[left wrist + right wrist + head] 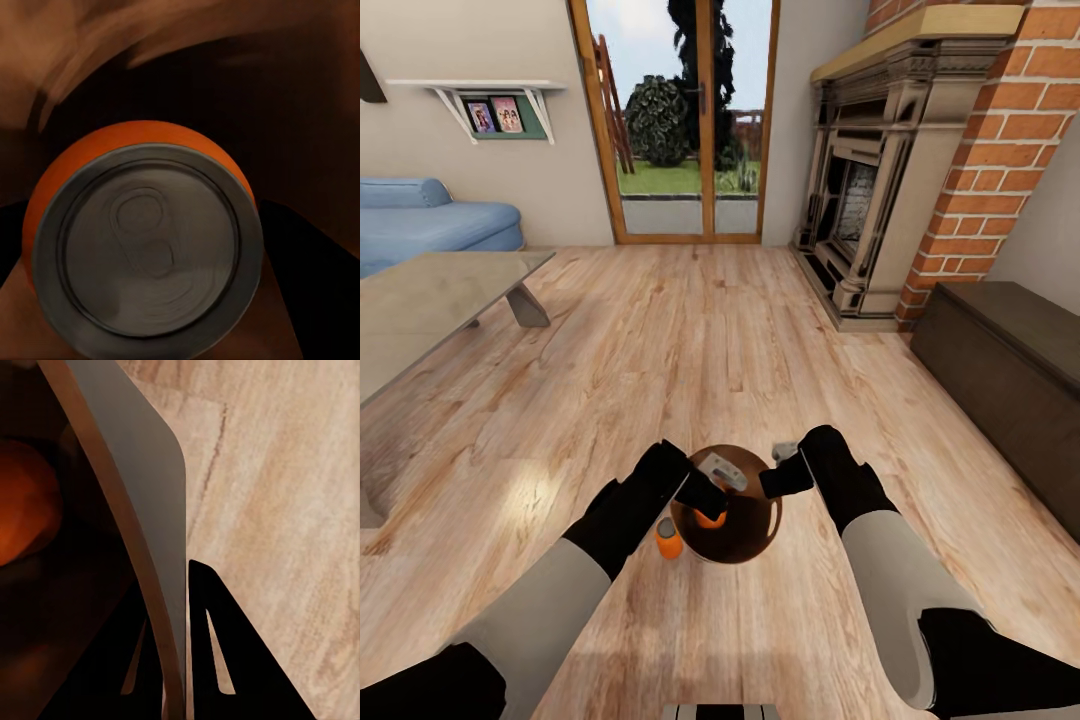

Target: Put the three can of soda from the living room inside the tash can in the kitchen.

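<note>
Over the tash can (pixel 745 535), left fingers (pixel 712 500) grip an orange can (pixel 710 518); right fingers (pixel 785 478) pinch its rim.

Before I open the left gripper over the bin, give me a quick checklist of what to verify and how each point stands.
1. Bin steady: ok. The right gripper pinches the trash can by its rim.
2. Can in hand: cannot tell. An orange can sits right in front of the left wrist camera, but no finger contact shows.
3. Can over the opening: ok. In the head view the left gripper and that can sit within the rim.
4. Other cans: not ok. A second orange can stands on the wood floor against the bin's outer side.
5. Bin location: not ok. It is beside the fireplace, not in the kitchen.
</note>
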